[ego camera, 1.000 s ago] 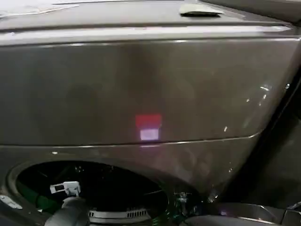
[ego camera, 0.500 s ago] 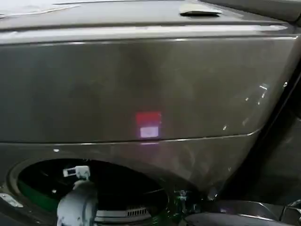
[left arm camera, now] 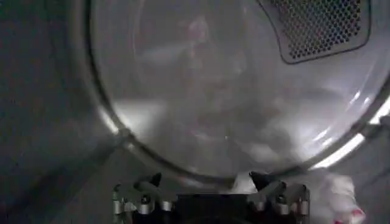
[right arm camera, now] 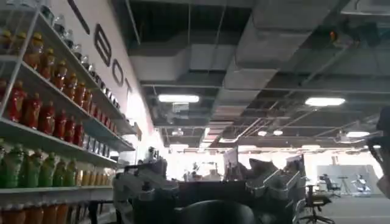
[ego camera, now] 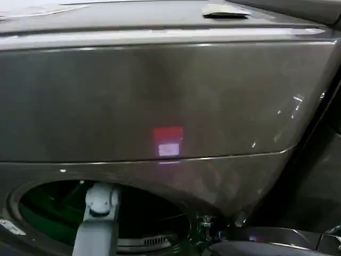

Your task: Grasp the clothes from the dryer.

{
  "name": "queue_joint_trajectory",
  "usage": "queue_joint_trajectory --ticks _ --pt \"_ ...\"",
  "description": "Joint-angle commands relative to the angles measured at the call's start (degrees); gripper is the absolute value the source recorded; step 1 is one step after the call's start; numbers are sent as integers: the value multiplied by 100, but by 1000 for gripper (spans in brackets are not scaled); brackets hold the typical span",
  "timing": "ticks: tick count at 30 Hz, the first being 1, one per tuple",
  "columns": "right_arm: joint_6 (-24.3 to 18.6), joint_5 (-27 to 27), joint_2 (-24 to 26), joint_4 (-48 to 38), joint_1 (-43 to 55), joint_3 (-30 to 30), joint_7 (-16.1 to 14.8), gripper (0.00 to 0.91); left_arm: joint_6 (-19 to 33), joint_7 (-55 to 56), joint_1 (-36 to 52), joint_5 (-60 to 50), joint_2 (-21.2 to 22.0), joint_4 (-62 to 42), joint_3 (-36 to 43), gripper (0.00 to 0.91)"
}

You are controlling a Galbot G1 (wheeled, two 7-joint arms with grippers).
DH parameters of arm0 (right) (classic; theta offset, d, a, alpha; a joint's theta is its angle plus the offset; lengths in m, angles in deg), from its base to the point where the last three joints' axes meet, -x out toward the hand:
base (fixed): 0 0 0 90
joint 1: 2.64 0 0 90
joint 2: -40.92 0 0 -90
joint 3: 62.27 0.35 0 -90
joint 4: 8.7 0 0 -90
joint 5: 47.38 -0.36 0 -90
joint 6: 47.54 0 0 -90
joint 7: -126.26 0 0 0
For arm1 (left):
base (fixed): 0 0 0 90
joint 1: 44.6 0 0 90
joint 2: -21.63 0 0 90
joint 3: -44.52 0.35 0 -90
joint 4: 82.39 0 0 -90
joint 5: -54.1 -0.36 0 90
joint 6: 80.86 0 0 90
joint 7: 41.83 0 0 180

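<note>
Compared with a moment earlier, the left arm had pushed further up into the one dryer (ego camera: 160, 101) porthole, its grey wrist now standing upright in the opening. Inside the drum, the left gripper (left arm camera: 210, 196) had its jaws spread wide, nothing between them. One piece of clothes (left arm camera: 332, 195) lay pale and crumpled just beside it. The right gripper (right arm camera: 210, 193) hung outside, jaws apart, near shelves of bottles (right arm camera: 42, 115).

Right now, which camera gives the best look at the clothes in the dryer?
The left wrist view: the clothes lie pale and crumpled on the drum floor beside the open left hand. In the head view the dryer porthole is dark behind the left arm. The right wrist view faces shelves.
</note>
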Motion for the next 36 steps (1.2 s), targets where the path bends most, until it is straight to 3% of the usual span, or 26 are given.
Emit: queue_joint_trajectory --ticks 1,12,25,33,36 --pt "6 9 15 27 0 -19 1 907 877 -182 1690 -39 29 -2222 -58 907" --pt "1 14 4 28 -3 -20 -2 907 1377 -156 2746 -588 117 -4017 -84 907" --pt "18 21 5 94 5 -31 -2 907 1523 -319 3316 -680 134 -4789 -81 907" --pt "24 26 27 118 -1 -53 -18 907 1985 -1996 3598 -3578 46 -4982 155 907" --pt "28 25 15 148 -16 -74 -25 907 2485 -3044 3830 -4980 -21 -5153 260 907"
